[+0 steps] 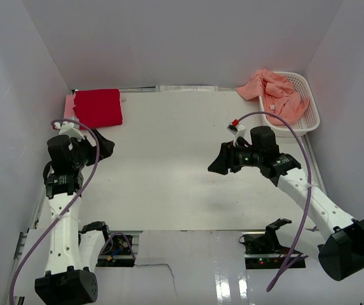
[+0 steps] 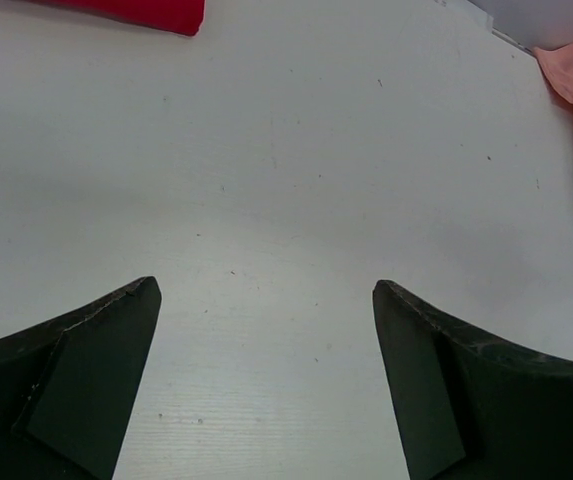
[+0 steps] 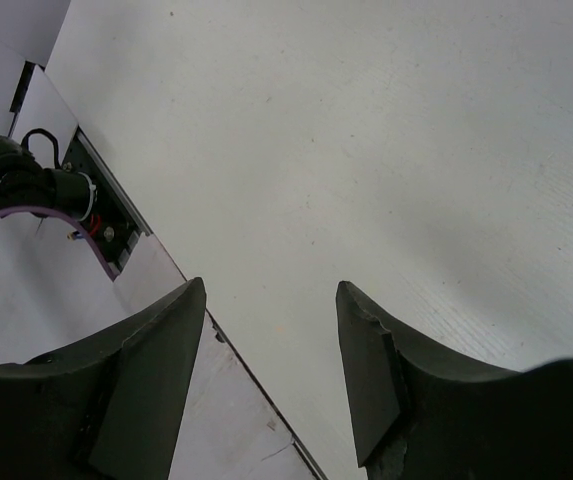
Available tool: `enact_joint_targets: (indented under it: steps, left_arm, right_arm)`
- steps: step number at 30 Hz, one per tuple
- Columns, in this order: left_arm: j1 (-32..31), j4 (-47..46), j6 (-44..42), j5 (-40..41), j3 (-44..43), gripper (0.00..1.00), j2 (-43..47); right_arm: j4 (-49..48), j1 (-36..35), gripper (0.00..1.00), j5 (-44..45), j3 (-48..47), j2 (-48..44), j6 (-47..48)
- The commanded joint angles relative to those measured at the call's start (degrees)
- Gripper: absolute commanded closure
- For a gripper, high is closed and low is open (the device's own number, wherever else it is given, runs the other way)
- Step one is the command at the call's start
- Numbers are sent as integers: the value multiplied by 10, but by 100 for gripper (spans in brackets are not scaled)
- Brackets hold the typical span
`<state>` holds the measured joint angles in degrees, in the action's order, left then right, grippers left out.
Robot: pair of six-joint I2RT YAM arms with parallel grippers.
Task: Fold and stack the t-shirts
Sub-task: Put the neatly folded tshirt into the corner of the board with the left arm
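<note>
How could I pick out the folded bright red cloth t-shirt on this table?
On the white table, look to the far left corner, by the back wall. There the bright red cloth t-shirt lies as a flat, neat rectangle on top of a light pink t-shirt. The salmon-orange t-shirts, by contrast, are crumpled and spill from the white latticed plastic basket at the far right corner.

A white table point(image 1: 169, 171) enclosed by 3 plain white walls point(image 1: 182, 38), evenly lit.
</note>
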<state>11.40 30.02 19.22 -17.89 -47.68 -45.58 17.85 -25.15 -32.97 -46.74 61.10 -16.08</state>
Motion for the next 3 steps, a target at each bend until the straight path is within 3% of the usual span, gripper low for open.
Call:
enact_joint_targets:
  steps: [1,3]
  left_arm:
    - [-1,0,-13,-14,-14,2,-8]
    - [-1,0,-11,-14,-14,2,-6]
  right_arm:
    - [-22,1,38,-3,-9,-11,3]
    - [-21,1,39,-2,-10,-11,3]
